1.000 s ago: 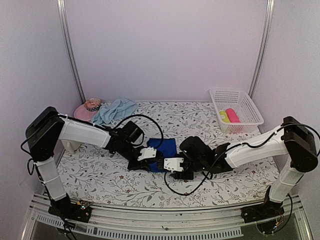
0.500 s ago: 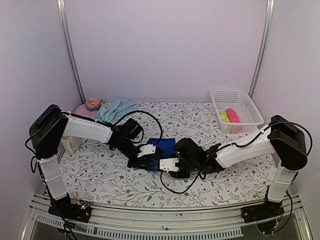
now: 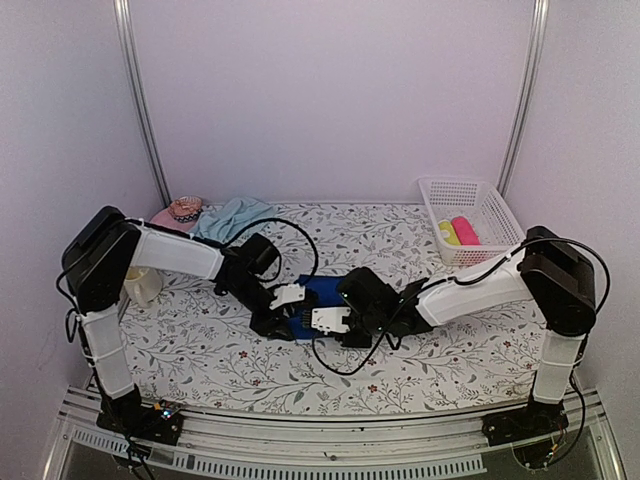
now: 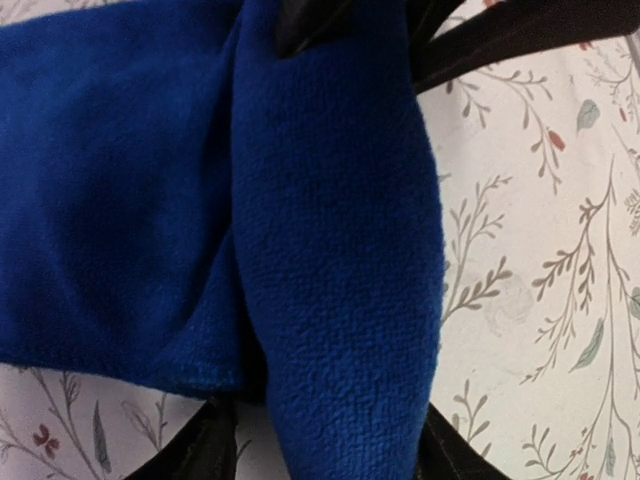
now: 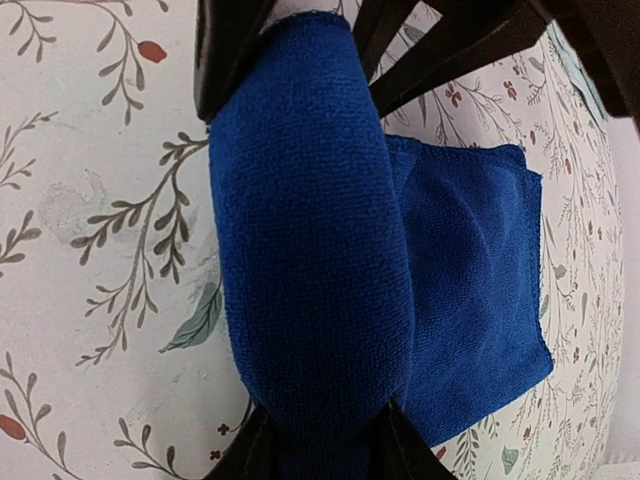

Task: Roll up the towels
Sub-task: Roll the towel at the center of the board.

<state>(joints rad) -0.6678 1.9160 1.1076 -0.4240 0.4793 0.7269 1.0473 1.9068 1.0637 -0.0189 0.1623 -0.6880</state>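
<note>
The top view looks down from above and behind both arms [image 3: 170, 255] over the whole worktop [image 3: 200, 350]. Both wrist views look very closely past the left tool [image 4: 330, 240] and right tool [image 5: 315, 250], sharing the blue towel [image 4: 100, 200] between them.

The royal blue towel [image 3: 322, 288] is mostly hidden beneath the left tool [image 3: 288, 318] and right tool [image 3: 312, 324].

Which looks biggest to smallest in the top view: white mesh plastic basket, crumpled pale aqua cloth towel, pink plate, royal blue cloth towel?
1. white mesh plastic basket
2. pale aqua cloth towel
3. pink plate
Unranked: royal blue cloth towel. It is mostly covered, and only a small patch shows.
</note>
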